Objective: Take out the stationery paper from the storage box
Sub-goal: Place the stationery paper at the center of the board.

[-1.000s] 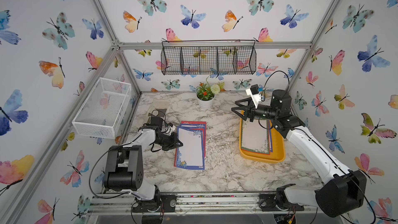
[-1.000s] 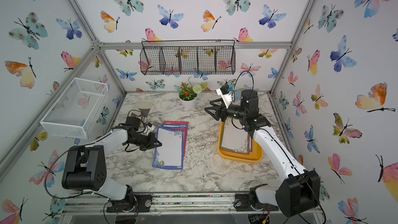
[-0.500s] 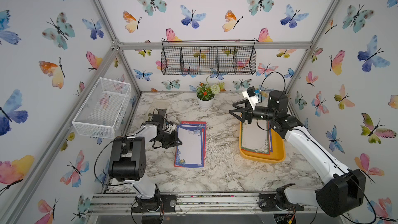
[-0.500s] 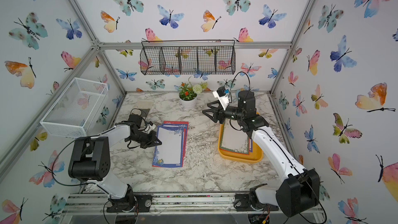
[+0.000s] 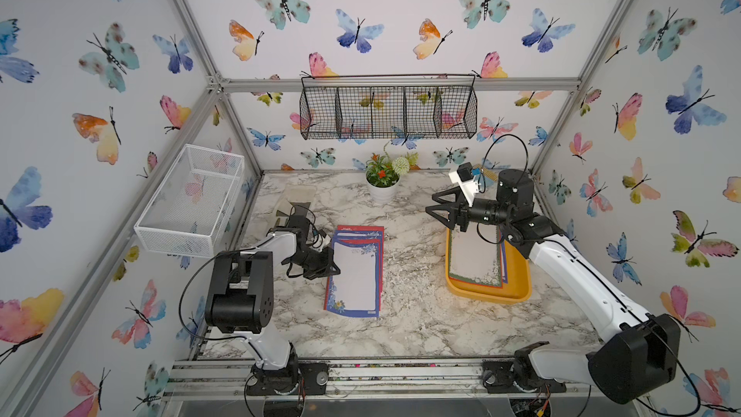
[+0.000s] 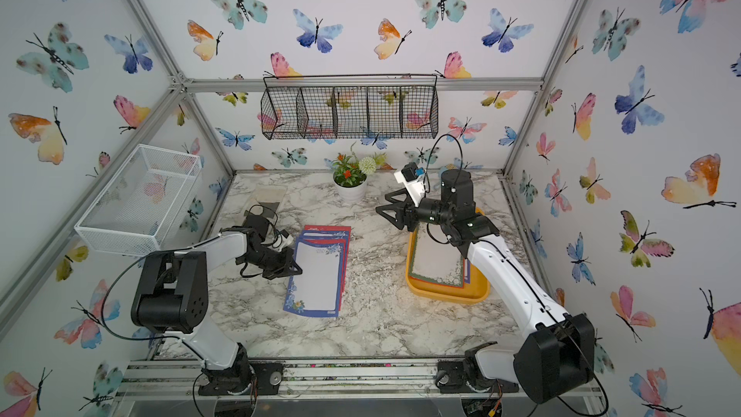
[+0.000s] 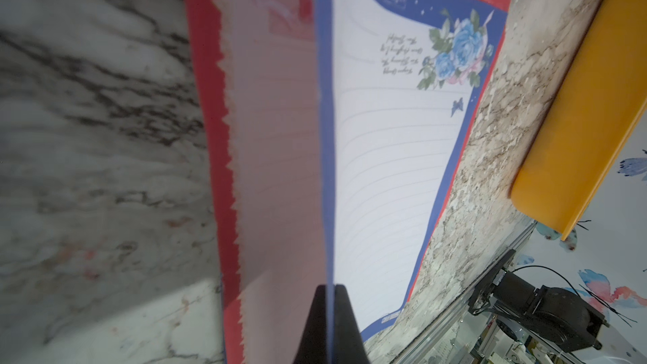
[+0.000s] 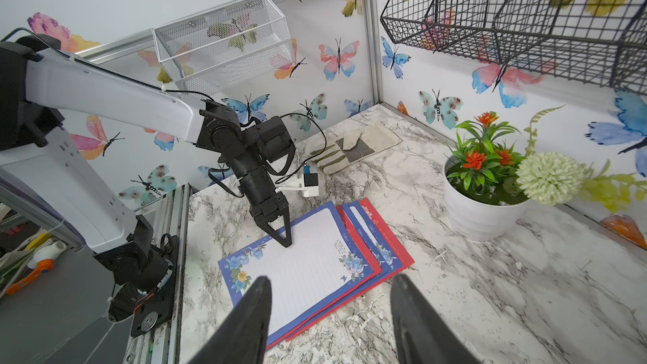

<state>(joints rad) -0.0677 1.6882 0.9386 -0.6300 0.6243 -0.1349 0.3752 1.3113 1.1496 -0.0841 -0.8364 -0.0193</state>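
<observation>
Stationery paper (image 5: 355, 274) stack: long axis front-to-back, parallel to storage box (image 5: 489, 295).

Overhead frontal stereo pair; wrist close-ups

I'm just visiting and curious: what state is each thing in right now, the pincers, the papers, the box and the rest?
left pincer: shut on the blue-bordered sheet's edge.
right pincer: open, empty, raised near the storage box's far end.
blue-bordered sheet: top of the fanned pile on the table, one edge pinched.
storage box: holds more stationery paper, green-bordered on top.
flower pot: upright.
</observation>
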